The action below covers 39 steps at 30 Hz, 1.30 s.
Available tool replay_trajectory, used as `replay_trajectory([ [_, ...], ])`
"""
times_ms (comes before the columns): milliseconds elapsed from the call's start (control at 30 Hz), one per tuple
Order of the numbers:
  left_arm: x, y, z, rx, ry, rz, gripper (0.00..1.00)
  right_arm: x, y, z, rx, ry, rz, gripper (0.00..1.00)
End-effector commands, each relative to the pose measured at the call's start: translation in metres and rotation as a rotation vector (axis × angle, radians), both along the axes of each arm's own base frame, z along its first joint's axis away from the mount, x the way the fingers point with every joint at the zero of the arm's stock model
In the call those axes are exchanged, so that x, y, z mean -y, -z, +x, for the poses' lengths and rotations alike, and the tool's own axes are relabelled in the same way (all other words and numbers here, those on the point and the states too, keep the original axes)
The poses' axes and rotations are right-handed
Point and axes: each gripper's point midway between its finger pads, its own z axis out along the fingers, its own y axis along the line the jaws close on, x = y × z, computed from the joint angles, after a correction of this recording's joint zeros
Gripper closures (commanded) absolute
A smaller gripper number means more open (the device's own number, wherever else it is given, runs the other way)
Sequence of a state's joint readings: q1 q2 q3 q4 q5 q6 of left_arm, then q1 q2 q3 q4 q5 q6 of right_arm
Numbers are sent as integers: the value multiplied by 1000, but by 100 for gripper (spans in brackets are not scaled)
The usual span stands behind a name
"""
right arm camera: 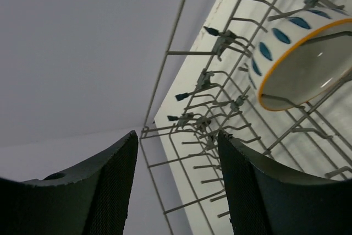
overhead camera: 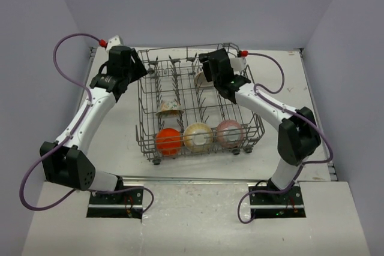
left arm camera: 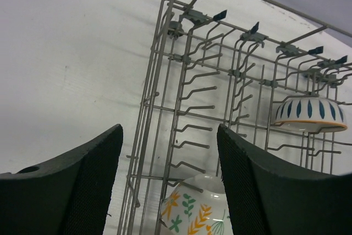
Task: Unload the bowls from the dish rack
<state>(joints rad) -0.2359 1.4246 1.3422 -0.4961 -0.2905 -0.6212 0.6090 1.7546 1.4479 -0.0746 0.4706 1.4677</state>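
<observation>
Space shows between the fingers (left arm camera: 96, 185) of the left gripper (overhead camera: 139, 67): they are spread apart and hold nothing. That gripper hangs just beside the far-left corner of the dish rack (overhead camera: 142, 118), whose left wall of wire runs up between the fingers in the left wrist view. The grey rack stands on the white table (overhead camera: 120, 142) between the two arms. In its left-middle part a floral bowl (overhead camera: 170, 109), whitish with orange and green leaf marks, lies tipped among the tines. Along the near edge three bowls sit in a row, each just beside the next: an orange bowl (overhead camera: 168, 141) on the left, a cream-yellow bowl (overhead camera: 197, 136) in the middle and a pink bowl (overhead camera: 229, 133) on the right. In the far row a blue-and-white bowl (right arm camera: 308, 64) with an orange rim leans on the tines; from above it is partly hidden by the right gripper (overhead camera: 209, 71). That gripper hovers over the far-right part of the rack, near this bowl and apart from it, its fingers likewise spread with nothing between them.
</observation>
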Motion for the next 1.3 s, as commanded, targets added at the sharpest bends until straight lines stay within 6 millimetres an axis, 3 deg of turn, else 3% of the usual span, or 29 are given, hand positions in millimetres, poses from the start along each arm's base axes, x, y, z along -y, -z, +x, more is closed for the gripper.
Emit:
replay_trajectory([
  [0, -14, -20, -8, 73, -34, 41, 29, 18, -18, 4, 115, 116, 84, 40],
  [167, -12, -26, -7, 84, 0, 55, 28, 13, 7, 5, 127, 80, 81, 39],
  [267, -10, -18, -5, 72, 8, 63, 28, 11, 20, 6, 118, 74, 83, 39],
  [500, -22, 30, 1, -73, -16, 164, 29, 6, 50, 13, 86, 60, 80, 38],
  [700, -27, 50, 3, -129, -26, 192, 34, 0, 49, 16, 84, 38, 78, 37],
  [767, -28, 63, 3, -173, -30, 199, 37, -1, 48, 17, 86, 32, 78, 37],
  [900, -31, 75, 4, -208, -33, 195, 55, 2, 51, 14, 70, 42, 75, 37],
  [1067, -32, 85, 10, -217, -22, 172, 60, 9, 58, 8, 55, 54, 68, 36],
  [1267, -31, 87, 12, -219, -15, 150, 88, 11, 59, 7, 47, 56, 66, 36],
])
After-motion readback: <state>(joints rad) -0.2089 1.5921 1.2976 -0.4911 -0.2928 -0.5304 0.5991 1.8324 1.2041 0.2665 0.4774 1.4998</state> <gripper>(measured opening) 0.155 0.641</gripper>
